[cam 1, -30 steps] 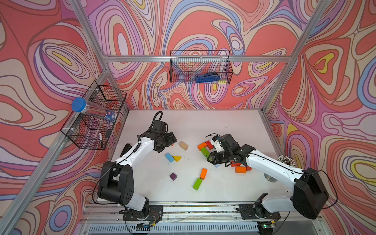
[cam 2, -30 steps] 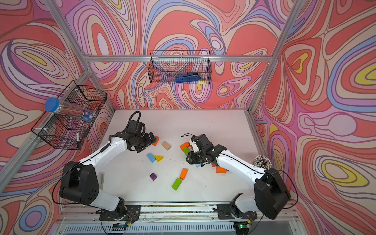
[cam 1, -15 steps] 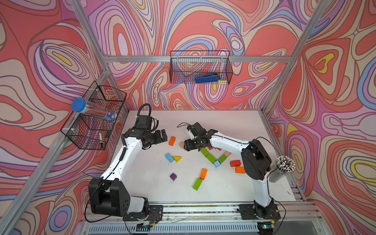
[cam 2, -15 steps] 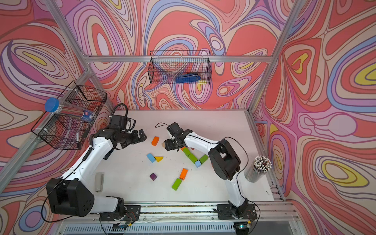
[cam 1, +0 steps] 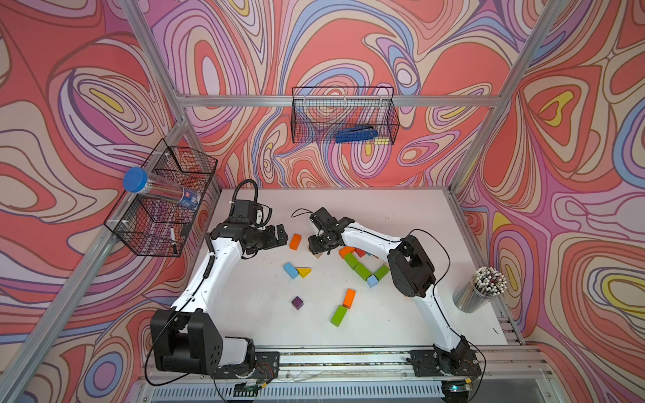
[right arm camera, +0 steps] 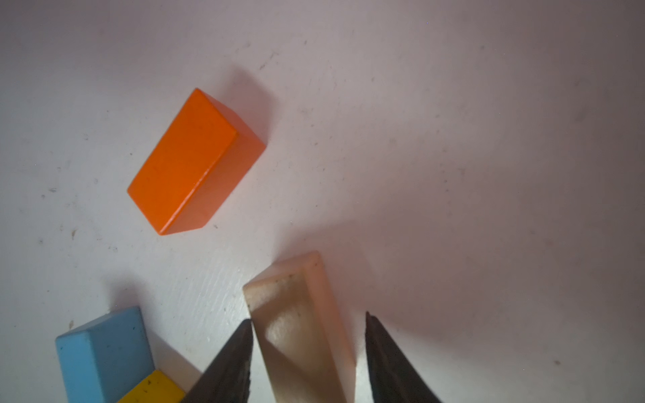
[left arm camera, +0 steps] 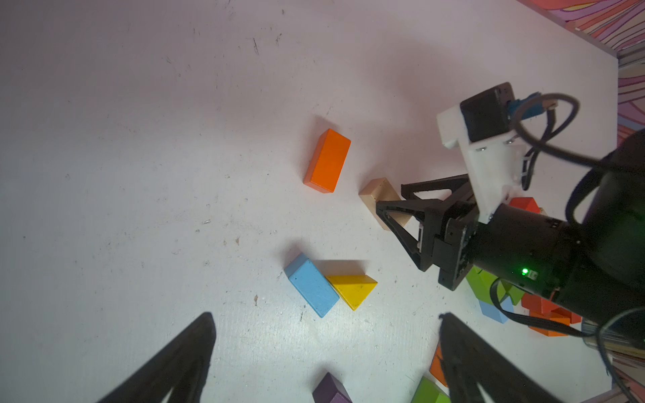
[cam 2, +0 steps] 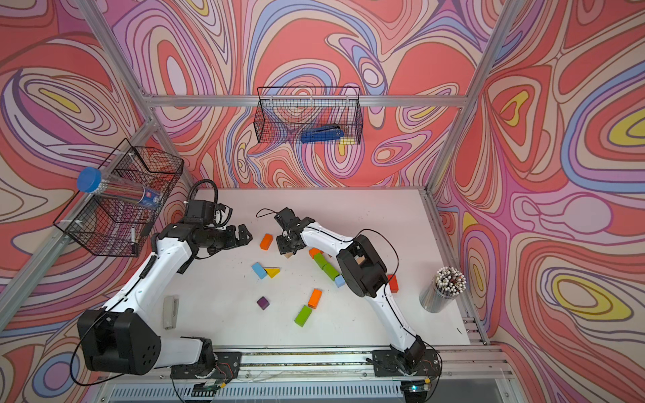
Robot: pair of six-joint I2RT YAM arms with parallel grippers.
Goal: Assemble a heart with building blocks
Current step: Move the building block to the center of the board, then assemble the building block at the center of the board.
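While the left gripper (cam 1: 282, 236) hovers at nine o'clock of an orange brick (cam 1: 295, 241), jaws wide apart, the right gripper (right arm camera: 308, 317) straddles a plain wooden block (left arm camera: 377, 195), jaws apart, unclamped.

Swirl-papered cell around a white tabletop

The walls (cam 1: 349, 45) carry one print of looping bands in coral, pink, lilac, blue and yellow. Bare aluminium posts (cam 1: 490, 115) rise from the tabletop's rear corners, joined by a crossbar (cam 1: 244, 101) along the back wall. One black wire basket (cam 1: 343, 115) hangs from that bar, another (cam 1: 164, 206) on the wall by the left edge. The tabletop (cam 1: 401, 216) is scuffed matt white, evenly lit, with soft shadows.
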